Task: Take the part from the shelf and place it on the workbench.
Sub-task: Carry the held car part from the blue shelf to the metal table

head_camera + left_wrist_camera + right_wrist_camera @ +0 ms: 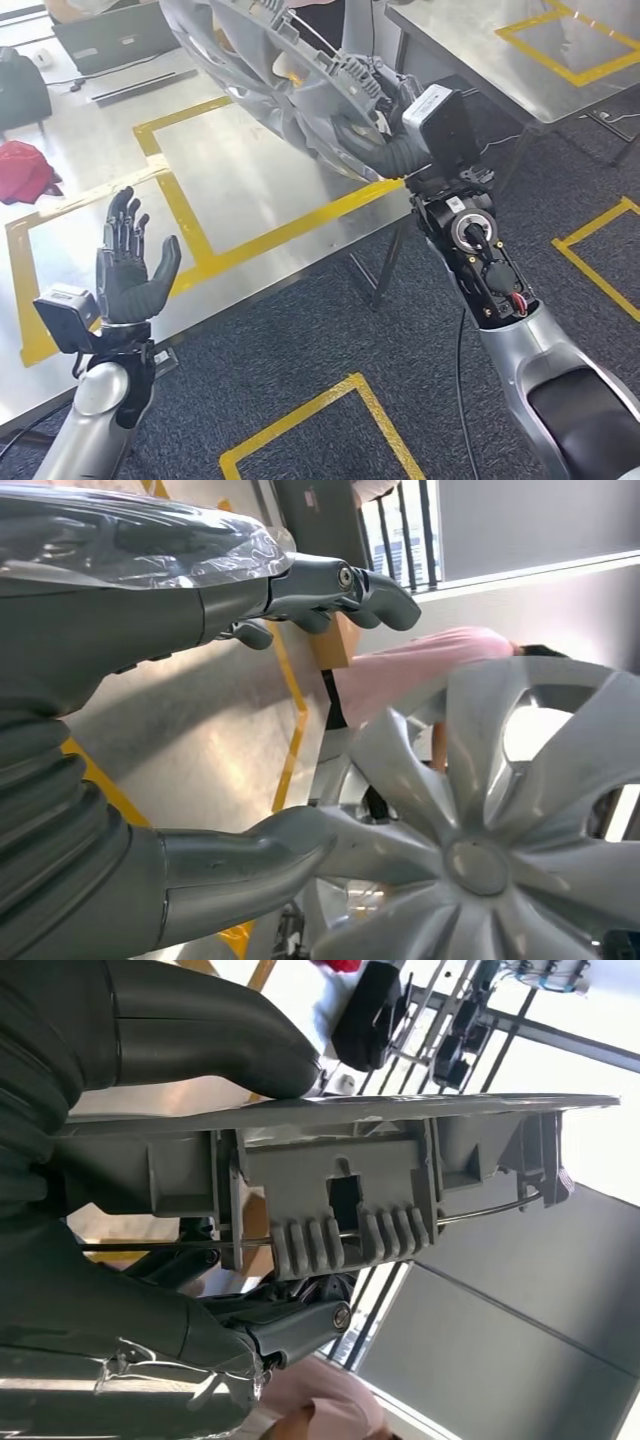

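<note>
Right hand (377,140): you pinched the rim of the big silver plastic wheel cover (256,60), holding it high over the shiny metal workbench (249,190).
Left hand (128,265): spread wide, holding nothing, maybe waiting to help steady it.

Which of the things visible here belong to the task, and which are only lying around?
Belong to the task:
- wheel cover, gripped by the right hand
- workbench
- left hand, holding nothing

Only lying around:
- red cap
- laptop
- second table
</note>
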Controlling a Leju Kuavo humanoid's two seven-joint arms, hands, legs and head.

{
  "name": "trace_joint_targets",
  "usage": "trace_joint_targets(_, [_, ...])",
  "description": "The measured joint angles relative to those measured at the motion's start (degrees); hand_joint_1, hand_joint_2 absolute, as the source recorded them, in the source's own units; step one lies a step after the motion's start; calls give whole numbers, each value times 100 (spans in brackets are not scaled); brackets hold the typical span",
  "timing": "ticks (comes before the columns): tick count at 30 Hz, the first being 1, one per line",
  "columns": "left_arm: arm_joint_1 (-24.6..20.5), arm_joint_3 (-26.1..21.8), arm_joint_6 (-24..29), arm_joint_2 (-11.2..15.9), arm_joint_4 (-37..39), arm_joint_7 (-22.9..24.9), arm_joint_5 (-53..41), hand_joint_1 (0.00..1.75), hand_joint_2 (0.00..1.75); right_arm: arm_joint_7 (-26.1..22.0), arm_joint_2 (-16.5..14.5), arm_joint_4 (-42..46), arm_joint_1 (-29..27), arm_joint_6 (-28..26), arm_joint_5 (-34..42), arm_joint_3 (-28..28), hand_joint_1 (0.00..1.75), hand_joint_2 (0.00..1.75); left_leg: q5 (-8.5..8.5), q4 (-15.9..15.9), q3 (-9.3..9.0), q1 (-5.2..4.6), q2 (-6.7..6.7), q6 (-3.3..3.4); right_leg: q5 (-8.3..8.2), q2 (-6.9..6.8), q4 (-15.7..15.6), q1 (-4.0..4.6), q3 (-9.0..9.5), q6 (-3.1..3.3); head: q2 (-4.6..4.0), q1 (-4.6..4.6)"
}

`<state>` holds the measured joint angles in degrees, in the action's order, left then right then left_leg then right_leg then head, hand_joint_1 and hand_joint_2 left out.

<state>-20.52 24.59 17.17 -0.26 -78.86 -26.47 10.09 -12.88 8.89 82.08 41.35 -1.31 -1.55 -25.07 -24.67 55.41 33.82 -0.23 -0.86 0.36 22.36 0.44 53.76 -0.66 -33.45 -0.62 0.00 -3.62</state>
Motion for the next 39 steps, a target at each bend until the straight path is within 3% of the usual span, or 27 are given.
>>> trace_joint_targets(2, [-14, -4, 5, 15, 3, -2, -3, 0, 175, -4, -14, -90, 41, 1, -2, 1, 175, 175, -272, 561, 283, 16, 19, -63, 6, -7, -29, -30, 30, 37, 0, 52])
trace_joint_targets(4, [-8, -5, 6, 30, 17, -2, -3, 0, 175, -11, -42, -172, 54, 3, -3, -3, 175, 175, -545, 1383, 758, 44, 34, -104, 20, -8, -29, -32, 34, 56, 0, 127])
trace_joint_targets(5, [0, -5, 5, 36, 27, -2, -2, 0, 175, -17, -56, -214, 55, 5, -14, -5, 175, 175, -560, 1615, 925, 57, 37, -115, 31, -7, -28, -32, 42, 58, 0, 157])
trace_joint_targets(6, [4, -5, 4, 40, 36, -2, -2, 0, 175, -27, -68, -257, 59, 10, -37, -6, 175, 175, -451, 1598, 971, 66, 39, -117, 43, -5, -27, -32, 55, 54, 0, 182])
trace_joint_targets(7, [3, -5, -3, 44, 42, -2, -1, 0, 175, -42, -80, -303, 69, 18, -66, -7, 175, 175, -237, 1326, 886, 72, 41, -111, 60, -4, -24, -33, 73, 47, 0, 201])
trace_joint_targets(9, [-16, -7, -30, 51, 48, -9, -1, 0, 175, -96, -107, -412, 129, 31, -145, -10, 175, 175, 215, 458, 517, 69, 44, -86, 101, 5, -11, -22, 102, 13, 0, 226])
trace_joint_targets(11, [-44, -7, -74, 51, 55, -26, 1, 0, 175, -180, -142, -556, 245, 32, -222, -22, 175, 175, 364, -44, 295, 53, 41, -49, 133, 18, 4, -2, 99, -34, 0, 230])
trace_joint_targets(15, [-87, -5, -133, 36, 84, -74, 9, 0, 175, -357, -193, -925, 449, 18, -346, -49, 175, 175, 316, -116, 230, 47, 26, 51, 224, 12, 80, -7, 77, -132, 0, 193])
trace_joint_targets(16, [-106, -5, -148, 28, 93, -84, 13, 0, 175, -404, -205, -1035, 502, 17, -374, -55, 175, 175, 307, -119, 211, 47, 18, 57, 218, 4, 115, -3, 75, -79, 0, 164])
trace_joint_targets(18, [-136, -3, -181, 20, 119, -103, 21, 0, 175, -510, -245, -1274, 609, 17, -442, -75, 175, 175, 291, -95, 211, 18, -2, 47, 221, -12, 124, 8, 119, 100, 0, 105])
trace_joint_targets(19, [-142, -2, -196, 15, 136, -112, 25, 0, 175, -563, -272, -1390, 659, 17, -469, -86, 175, 175, 288, -82, 218, 9, -5, 51, 206, -19, 78, 5, 157, 159, 0, 86])
trace_joint_targets(20, [-148, -1, -208, 13, 155, -125, 30, 0, 175, -607, -297, -1503, 695, 15, -497, -93, 175, 175, 289, -79, 225, 0, -6, 56, 230, -25, 48, 0, 180, 157, 0, 84])
trace_joint_targets(25, [-189, -1, -238, 5, 250, -184, 55, 0, 175, -756, -441, -2097, 899, 3, -635, -140, 175, 175, 278, -74, 233, -5, -6, 74, 226, -34, -3, -6, 194, 91, 0, 41])
trace_joint_targets(29, [-242, -1, -246, -2, 301, -202, 72, 0, 175, -828, -551, -2461, 1040, -12, -705, -156, 175, 175, 265, -109, 201, -12, 14, 179, 235, -34, -88, -38, 228, -188, 0, 54])
trace_joint_targets(31, [-270, -1, -246, -17, 316, -208, 74, 0, 175, -843, -573, -2578, 1086, -19, -706, -159, 175, 175, 287, -195, 120, 44, 38, 216, 413, -28, 244, -31, 73, -224, 0, 42])
trace_joint_targets(33, [-287, -1, -248, -33, 337, -209, 75, 0, 175, -850, -582, -2689, 1118, -20, -706, -162, 175, 175, 283, -213, 79, 56, 49, 222, 743, -27, 1066, -43, -345, -232, 0, 6])
trace_joint_targets(34, [-288, -1, -248, -39, 350, -209, 75, 0, 175, -851, -590, -2743, 1124, -20, -706, -164, 175, 175, 273, -210, 71, 60, 50, 212, 855, -28, 1467, -53, -571, -241, 0, -9])
trace_joint_targets(35, [-287, -1, -250, -46, 364, -208, 75, 0, 175, -852, -597, -2795, 1124, -20, -706, -168, 175, 175, 258, -205, 59, 69, 48, 194, 867, -30, 1703, -67, -728, -251, 0, -16])
trace_joint_targets(36, [-286, -1, -252, -52, 377, -208, 75, 0, 175, -855, -603, -2847, 1125, -21, -707, -171, 175, 175, 235, -193, 42, 86, 42, 165, 746, -33, 1679, -82, -765, -260, 0, -20])
trace_joint_targets(37, [-287, -1, -256, -57, 387, -209, 75, 0, 175, -863, -608, -2896, 1131, -24, -709, -174, 175, 175, 204, -170, 20, 109, 32, 130, 512, -38, 1403, -100, -679, -272, 0, -27])
trace_joint_targets(39, [-291, -1, -267, -63, 401, -215, 76, 0, 175, -906, -618, -3010, 1165, -43, -727, -180, 175, 175, 125, -98, -2, 140, 14, 39, 72, -47, 597, -119, -343, -313, 0, -61])
